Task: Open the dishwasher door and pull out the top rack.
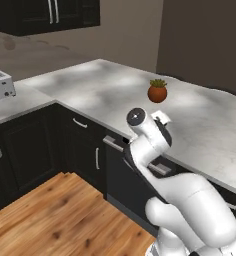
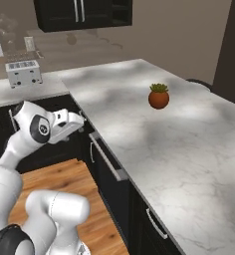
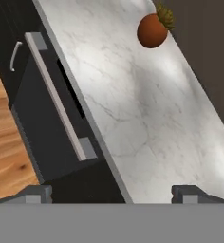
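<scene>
The hand (image 3: 112, 193) hangs above the counter's (image 3: 147, 118) front edge, fingers spread wide and holding nothing. Below that edge the dishwasher door (image 3: 45, 128) is shut, its silver bar handle (image 3: 57, 97) free. A potted plant (image 3: 154, 28) sits near the counter's far edge.

You see a glossy white arm (image 1: 190, 200) built of thick rounded links, bulging where they meet. Dark grey to black bands mark the joints between the white shells. A round dark cap with a small pale centre closes the end of one joint (image 1: 136, 116); from the right base view you find the same kind of disc, dark grey with a light mark (image 2: 40, 127). The hand (image 3: 112, 192) has a white boxy body and two small dark grey square-edged fingertips (image 3: 35, 193). No cables or screws can be made out.
</scene>
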{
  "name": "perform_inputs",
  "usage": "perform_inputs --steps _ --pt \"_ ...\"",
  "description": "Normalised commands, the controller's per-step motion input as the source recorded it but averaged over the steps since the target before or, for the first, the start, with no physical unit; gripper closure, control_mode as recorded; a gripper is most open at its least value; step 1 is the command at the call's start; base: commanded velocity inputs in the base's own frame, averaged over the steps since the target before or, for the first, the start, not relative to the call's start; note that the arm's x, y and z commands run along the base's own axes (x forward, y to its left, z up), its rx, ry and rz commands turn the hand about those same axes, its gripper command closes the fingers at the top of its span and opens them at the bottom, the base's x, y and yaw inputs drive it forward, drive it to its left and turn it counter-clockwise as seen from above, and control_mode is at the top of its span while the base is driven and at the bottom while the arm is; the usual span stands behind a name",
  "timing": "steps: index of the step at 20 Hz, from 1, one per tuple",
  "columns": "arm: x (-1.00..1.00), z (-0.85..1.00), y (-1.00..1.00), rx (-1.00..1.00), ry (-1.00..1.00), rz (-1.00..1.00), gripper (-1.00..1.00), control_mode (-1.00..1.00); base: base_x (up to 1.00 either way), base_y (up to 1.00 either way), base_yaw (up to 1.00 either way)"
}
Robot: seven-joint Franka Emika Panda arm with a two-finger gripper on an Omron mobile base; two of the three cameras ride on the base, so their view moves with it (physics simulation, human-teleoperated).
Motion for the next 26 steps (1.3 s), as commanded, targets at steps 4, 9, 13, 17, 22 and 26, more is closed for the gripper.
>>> perform_inputs --steps 4,9,13,17,22,26 --pt "0.00 -0.41 0.46 -0.20 0.00 0.00 -1.00 -1.00 0.00 0.00 0.00" --pt "0.00 -0.41 0.41 -0.18 0.00 0.00 -1.00 -1.00 0.00 0.00 0.00" --pt "0.07 -0.39 0.25 -0.17 0.00 0.00 -1.00 -1.00 0.00 0.00 0.00" --pt "0.09 -0.38 0.13 -0.19 0.00 0.00 -1.00 -1.00 0.00 0.00 0.00" --pt "0.10 -0.32 0.00 -0.13 0.00 0.00 -1.00 -1.00 0.00 0.00 0.00" --pt "0.19 -0.26 0.00 -0.09 0.00 0.00 -1.00 -1.00 0.00 0.00 0.00"
